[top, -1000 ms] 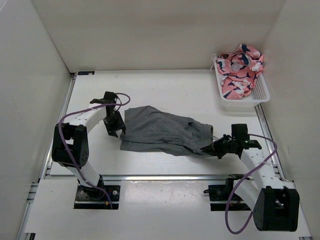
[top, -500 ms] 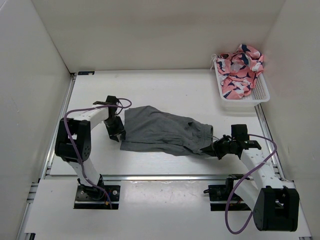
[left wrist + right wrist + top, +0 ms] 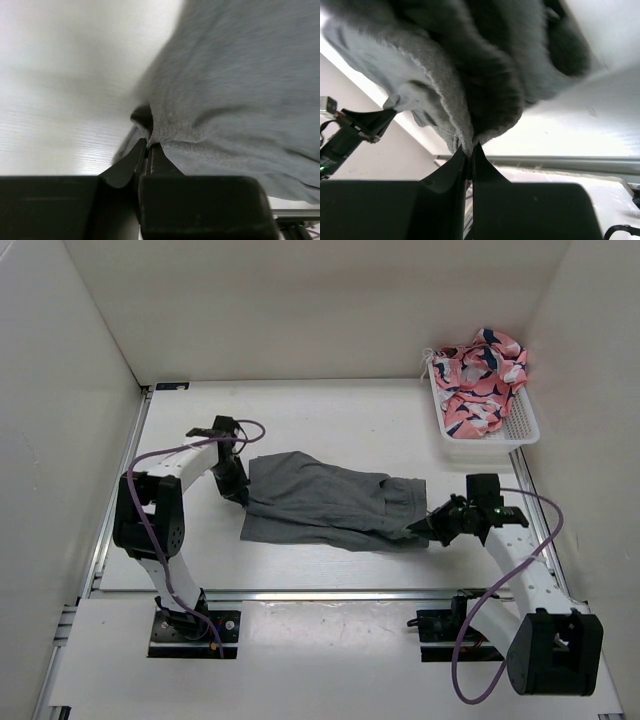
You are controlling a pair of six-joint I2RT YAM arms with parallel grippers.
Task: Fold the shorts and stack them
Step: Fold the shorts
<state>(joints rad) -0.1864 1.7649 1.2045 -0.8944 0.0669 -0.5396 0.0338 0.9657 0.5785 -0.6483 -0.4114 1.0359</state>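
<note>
Top external view shows me the shorts [image 3: 325, 502] lying on the table [image 3: 330, 430] with their long axis left to right between my arms, the left gripper [image 3: 238, 493] pinched closed on the left end and the right gripper [image 3: 419, 530] pinched closed on the right end, probably the waistband.

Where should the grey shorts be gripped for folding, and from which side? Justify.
The grey shorts lie spread, long side to side, so pinch the end edges: left gripper from the left, right gripper from the right, as now.
</note>
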